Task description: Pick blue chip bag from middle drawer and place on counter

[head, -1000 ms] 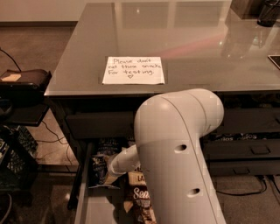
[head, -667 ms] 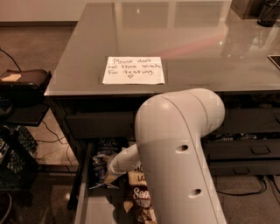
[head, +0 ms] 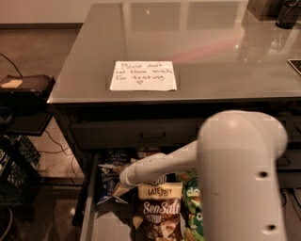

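Observation:
The middle drawer [head: 87,188] is pulled open below the counter [head: 197,42]. The blue chip bag [head: 107,175] lies at the drawer's back left, crumpled, with white lettering near its top. My gripper [head: 118,187] reaches down into the drawer on a white forearm and sits at the bag's right edge, touching or just above it. A brown-and-cream Sea Salt bag [head: 160,207] lies right of the gripper, and a green bag [head: 192,202] lies further right. My arm's large white housing [head: 242,179] hides the drawer's right side.
A white handwritten note [head: 143,76] lies on the counter near its front edge. A shut drawer front with a recessed handle [head: 151,135] sits above the open drawer. A black crate [head: 16,174] and cables stand on the floor at left. Dark objects [head: 287,12] stand at the counter's far right.
The arm's big white housing has swung to the right, uncovering more of the drawer and the snack bags. The gripper stays at the blue bag.

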Motion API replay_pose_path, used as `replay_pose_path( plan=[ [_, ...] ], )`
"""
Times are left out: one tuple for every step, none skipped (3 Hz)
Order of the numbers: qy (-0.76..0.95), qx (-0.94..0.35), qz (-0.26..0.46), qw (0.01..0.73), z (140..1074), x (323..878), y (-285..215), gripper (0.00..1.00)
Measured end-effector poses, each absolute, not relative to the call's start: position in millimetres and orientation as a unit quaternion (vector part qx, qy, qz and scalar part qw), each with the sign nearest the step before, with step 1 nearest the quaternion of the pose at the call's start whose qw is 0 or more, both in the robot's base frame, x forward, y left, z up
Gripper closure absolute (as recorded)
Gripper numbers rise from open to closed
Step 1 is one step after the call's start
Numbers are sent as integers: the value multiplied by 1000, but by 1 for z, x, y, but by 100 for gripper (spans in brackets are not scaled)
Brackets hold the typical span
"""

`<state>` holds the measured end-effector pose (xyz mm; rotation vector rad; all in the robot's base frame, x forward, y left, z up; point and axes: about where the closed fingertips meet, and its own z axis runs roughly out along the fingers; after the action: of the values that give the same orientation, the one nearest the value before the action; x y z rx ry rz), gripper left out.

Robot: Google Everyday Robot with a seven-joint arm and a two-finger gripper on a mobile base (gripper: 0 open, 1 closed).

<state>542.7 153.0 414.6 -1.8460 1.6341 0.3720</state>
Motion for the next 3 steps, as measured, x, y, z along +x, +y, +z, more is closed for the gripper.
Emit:
replay_pose_path(
  plan=[
    [622,-688,161,337,447,538,142,100],
    [612,-680,182,361,491,527,140,100],
    [612,-680,182,361,491,527,140,100]
  ],
)
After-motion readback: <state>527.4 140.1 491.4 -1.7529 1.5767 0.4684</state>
